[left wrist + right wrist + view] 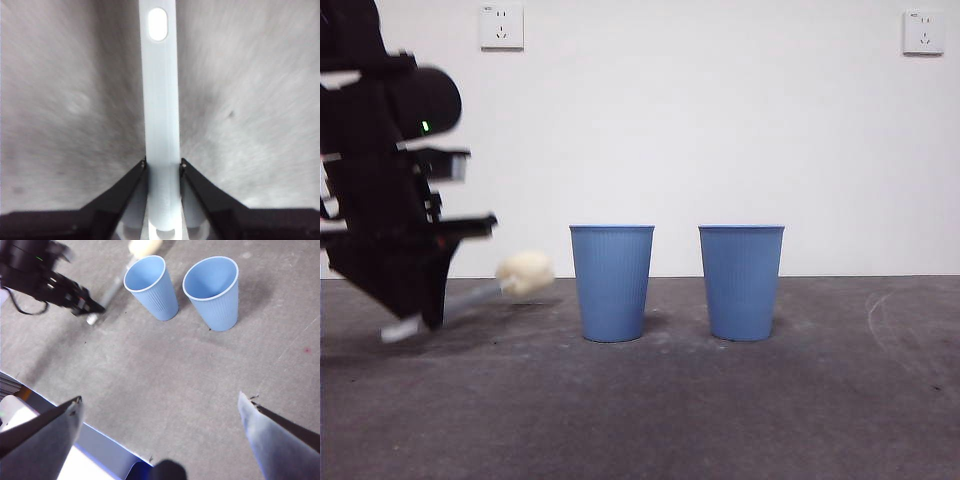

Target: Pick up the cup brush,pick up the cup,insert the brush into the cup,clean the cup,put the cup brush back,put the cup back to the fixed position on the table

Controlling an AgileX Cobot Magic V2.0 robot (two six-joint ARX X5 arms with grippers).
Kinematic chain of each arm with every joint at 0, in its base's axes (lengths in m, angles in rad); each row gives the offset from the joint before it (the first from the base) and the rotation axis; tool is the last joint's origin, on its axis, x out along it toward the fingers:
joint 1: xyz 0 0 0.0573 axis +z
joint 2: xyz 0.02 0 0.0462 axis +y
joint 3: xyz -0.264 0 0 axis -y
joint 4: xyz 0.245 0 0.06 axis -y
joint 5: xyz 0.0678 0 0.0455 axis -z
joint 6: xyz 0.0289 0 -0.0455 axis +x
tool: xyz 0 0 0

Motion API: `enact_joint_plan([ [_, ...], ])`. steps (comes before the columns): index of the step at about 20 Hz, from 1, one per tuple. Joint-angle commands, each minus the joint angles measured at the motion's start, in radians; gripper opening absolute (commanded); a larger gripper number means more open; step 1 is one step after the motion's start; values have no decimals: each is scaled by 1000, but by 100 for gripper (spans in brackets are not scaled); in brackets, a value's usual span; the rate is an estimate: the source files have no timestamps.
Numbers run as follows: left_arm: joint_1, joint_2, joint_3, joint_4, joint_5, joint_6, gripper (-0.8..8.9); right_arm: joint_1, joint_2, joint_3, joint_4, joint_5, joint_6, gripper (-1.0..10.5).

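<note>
The cup brush [490, 288] is shown at the left of the front view, its cream-yellow sponge head raised just clear of the table [720, 420] and its pale end pointing down and outward. The grey handle is clamped between the two black jaws of the left gripper [162, 167], as seen in the left wrist view, where the handle [161, 100] runs straight out from between the jaws. The grip is taken near the tip end, far from the sponge.

The handle is judged to be light, stiff and smooth, so some slipping or pivoting in the jaws is possible; the sponge head is judged soft and easily compressed, and is best left untouched.

Two light-blue ribbed tumblers are seen upright and apart on the table: the nearer cup [611, 282] stands just beside the sponge head, the second cup [741, 281] further off. Either is judged thin-walled, light and readily deformed; a gentle hold across the upper wall would be advised.

The right gripper [160, 415] is held high above the table, well apart from both cups, with its jaws spread wide and nothing between them.

Two wall sockets [501, 26] are visible behind.
</note>
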Motion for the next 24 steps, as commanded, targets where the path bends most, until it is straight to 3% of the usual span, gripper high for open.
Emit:
enact_joint_plan([
  [1, 24, -66, -4, 3, 2, 5, 22, 1, 6, 1, 11, -3, 3, 563],
  [4, 51, -181, -4, -37, 76, 40, 8, 1, 21, 1, 44, -2, 3, 563],
  [7, 63, -291, -4, -140, 150, 129, -9, 18, 42, 1, 105, 27, 3, 563],
  [12, 60, -470, -4, -332, 89, 230, -9, 114, 125, -5, 185, 106, -5, 563],
  [21, 58, -653, -4, -539, 69, 261, -9, 375, 384, -6, 425, 337, 26, 563],
  [24, 57, -660, -4, -549, 71, 261, -9, 423, 466, -42, 535, 354, 58, 562],
])
